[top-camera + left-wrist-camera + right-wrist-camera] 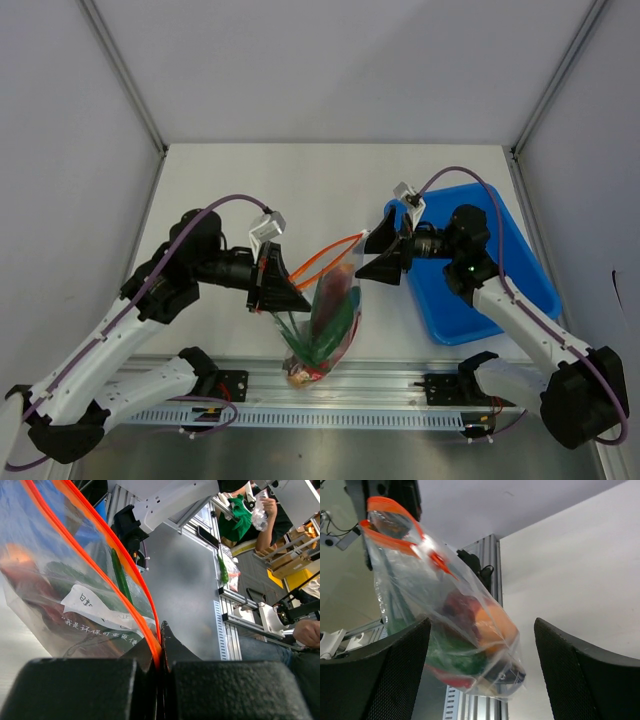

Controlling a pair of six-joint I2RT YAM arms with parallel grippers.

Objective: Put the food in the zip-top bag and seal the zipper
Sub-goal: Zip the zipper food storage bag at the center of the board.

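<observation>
**Top cam:** left fingers (296, 297) are clamped shut on one end of the zipper (330, 255) and carry the zip-top bag (325, 330) by that pinch alone. The food (330, 300) is inside. The bag's bottom reaches out over the alu rail (400, 385) at the counter (230, 190) edge; can't tell if it rests there. The zipper strips bow apart in a loop, so the mouth is open. Right fingers (378, 256) are spread wide w/ nothing held, just beside the loop's far end, blue tray (520, 270) behind them.
Risk: the whole load hangs on one small pinch. A tug from the right could slip the strip out or tip the bag, and the food spills.

**Left wrist cam:** fingers fully closed, orange strip nipped right at the tips. Both lips run up and away from there and spread apart. A green onion stalk (119, 575) sits close under the strip.
Risk: the stalk gets caught btwn the lips and the track won't mate, giving a partial seal.

**Right wrist cam:** fingers wide, empty. The bag belly, w/ bun (492, 622) and cucumber (455, 652), hangs ahead on the line btwn them, apart from both. The zipper sits up and left, off that line.
Risk: closing here would prob. grab the belly or only one lip, not both strips. Judged need: come up to the strip first.
</observation>
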